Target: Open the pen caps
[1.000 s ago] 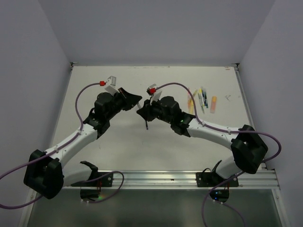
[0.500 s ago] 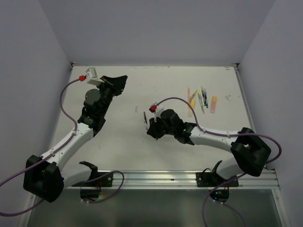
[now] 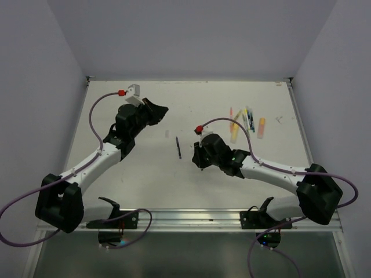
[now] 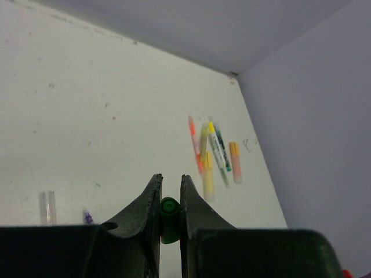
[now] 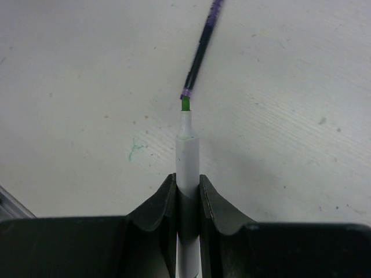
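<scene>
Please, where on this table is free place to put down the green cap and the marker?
Free: the far strip of the table between the left hand and the pen cluster; also the near middle, between the dark pen and the front rail. Crowded: the far right pens, and around the dark pen and clear cap.

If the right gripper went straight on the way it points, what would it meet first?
Probably the dark pen, which lies just ahead of the held marker; depth is unclear.
</scene>
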Robot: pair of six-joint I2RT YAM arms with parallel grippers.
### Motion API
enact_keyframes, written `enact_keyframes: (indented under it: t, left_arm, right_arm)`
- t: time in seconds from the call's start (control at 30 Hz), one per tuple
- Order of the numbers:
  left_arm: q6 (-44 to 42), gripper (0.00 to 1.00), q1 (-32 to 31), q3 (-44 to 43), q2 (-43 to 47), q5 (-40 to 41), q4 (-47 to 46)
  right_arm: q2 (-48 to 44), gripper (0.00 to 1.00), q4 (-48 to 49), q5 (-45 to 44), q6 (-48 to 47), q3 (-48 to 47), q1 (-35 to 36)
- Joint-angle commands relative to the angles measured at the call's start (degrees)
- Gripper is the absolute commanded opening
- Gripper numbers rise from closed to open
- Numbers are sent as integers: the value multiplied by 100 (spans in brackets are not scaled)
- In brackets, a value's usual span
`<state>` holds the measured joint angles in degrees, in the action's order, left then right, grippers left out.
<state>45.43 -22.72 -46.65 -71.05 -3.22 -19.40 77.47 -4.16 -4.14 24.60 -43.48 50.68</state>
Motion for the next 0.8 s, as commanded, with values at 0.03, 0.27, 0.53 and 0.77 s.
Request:
enact_keyframes:
  t: [0.03, 0.27, 0.53, 0.77]
  left_arm:
    - [-280, 0, -83, -326, -435, -705, 832]
    - [-298, 0, -241, -950, -1655, -961, 1192]
    - [-359, 1, -523, -1759, -2895, -891, 1579]
    - [-430, 7, -549, -2155, -3494, -812, 1633]
  right_arm:
    - [-127, 0, -717, -929, 475, -336, -102]
    - [171, 0, -1112, -1097, 765, -599, -286]
    - [681, 0, -1245, -1027, 959, -784, -462]
    - [1559, 0, -1140, -711, 722, -1487, -515]
